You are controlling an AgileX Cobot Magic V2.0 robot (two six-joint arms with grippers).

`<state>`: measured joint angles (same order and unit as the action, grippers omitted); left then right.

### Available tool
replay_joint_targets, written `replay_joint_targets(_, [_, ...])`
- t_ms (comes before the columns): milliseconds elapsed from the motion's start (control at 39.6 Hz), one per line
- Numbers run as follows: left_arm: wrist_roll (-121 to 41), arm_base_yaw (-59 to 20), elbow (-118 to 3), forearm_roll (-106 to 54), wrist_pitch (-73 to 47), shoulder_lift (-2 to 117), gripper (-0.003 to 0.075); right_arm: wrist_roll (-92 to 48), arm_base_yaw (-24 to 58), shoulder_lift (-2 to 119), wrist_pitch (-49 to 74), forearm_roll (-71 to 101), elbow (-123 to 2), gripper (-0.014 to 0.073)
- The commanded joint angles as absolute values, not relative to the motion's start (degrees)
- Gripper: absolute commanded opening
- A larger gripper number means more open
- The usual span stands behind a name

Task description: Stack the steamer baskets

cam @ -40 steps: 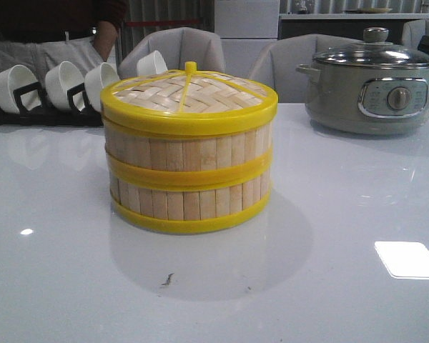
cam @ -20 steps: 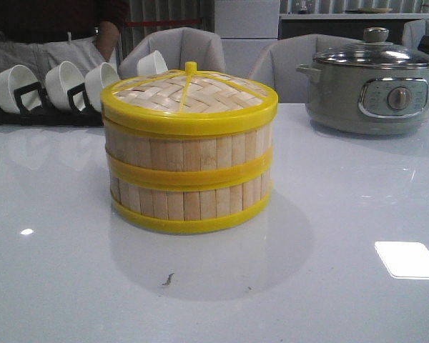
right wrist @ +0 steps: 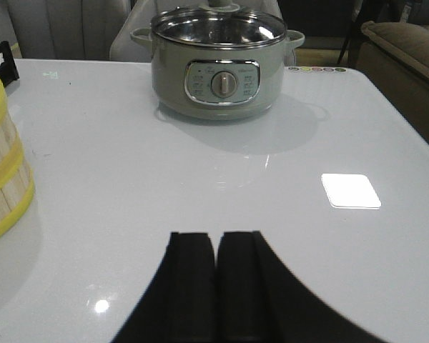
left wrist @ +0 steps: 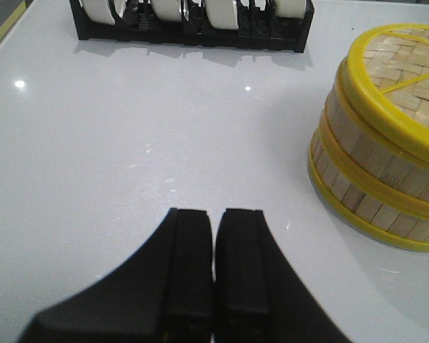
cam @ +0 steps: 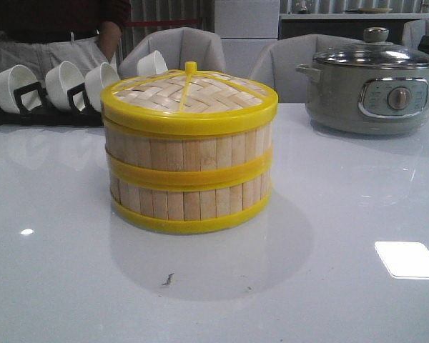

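Our steamer baskets stand stacked and lidded mid-table, so we judge the stacking done. Our left gripper and right gripper, both closed and empty, need only stay clear.

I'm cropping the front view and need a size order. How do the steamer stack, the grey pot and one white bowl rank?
As they look in the front view:
1. steamer stack, nearest the camera
2. grey pot, farther back
3. white bowl

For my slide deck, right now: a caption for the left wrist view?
Shut left pincer above the white table, beside the lidded, stacked steamer baskets, bowl rack beyond.
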<state>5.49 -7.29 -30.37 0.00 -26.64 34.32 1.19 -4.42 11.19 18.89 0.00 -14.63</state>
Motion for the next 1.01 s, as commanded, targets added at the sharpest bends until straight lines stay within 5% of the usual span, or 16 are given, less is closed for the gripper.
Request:
replay_joint_targets(0, [5.99,-7.22,-32.1,0.0,-22.21,34.31,0.0085,1.08,-4.85,11.66,14.18,0.0,-16.05,0.0048])
replay_joint_targets(378, [5.99,-7.22,-30.53,1.25,-18.59,28.0,0.0085,1.08,-4.85,11.66,14.18,0.0,-16.05,0.0048])
replay_joint_targets(984, [5.99,-6.31,-3.88,2.37,-5.47,2.0,0.0085,1.08,-4.85,11.66,14.18,0.0,-16.05,0.0048])
